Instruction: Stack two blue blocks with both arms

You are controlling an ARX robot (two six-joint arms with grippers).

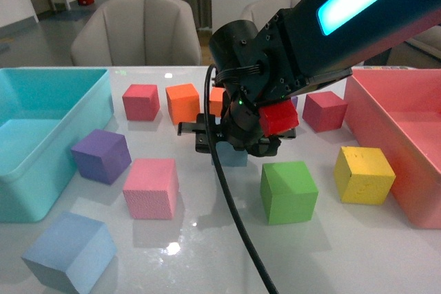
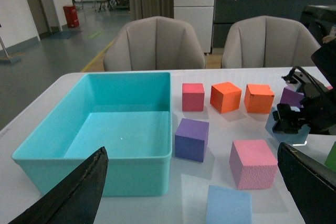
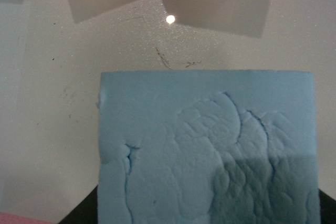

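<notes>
Bins and foam cubes on the table (image 1: 227, 259), seen from my body and both wrists. At my left stands the teal bin (image 2: 105, 129), whose inside shows only a bare teal floor. At my right stands the pink bin (image 1: 406, 135); the part of its inside in view is likewise bare. Every cube in view lies on the table, outside both bins.

My right gripper (image 1: 224, 144) hangs low over the first blue block (image 3: 210, 150), which sits on the table near the middle, close to two orange cubes (image 1: 182, 102). Dark fingers (image 3: 79, 216) flank this block, but I cannot tell whether they press it.

Nearer to me and to the left is the second blue block (image 1: 69, 253), in front of the teal bin and well apart from the first. Between the two blocks lie a purple cube (image 1: 102, 155) and a pink cube (image 1: 151, 187).

My left gripper (image 2: 191, 153) is spread wide and grips nothing.
</notes>
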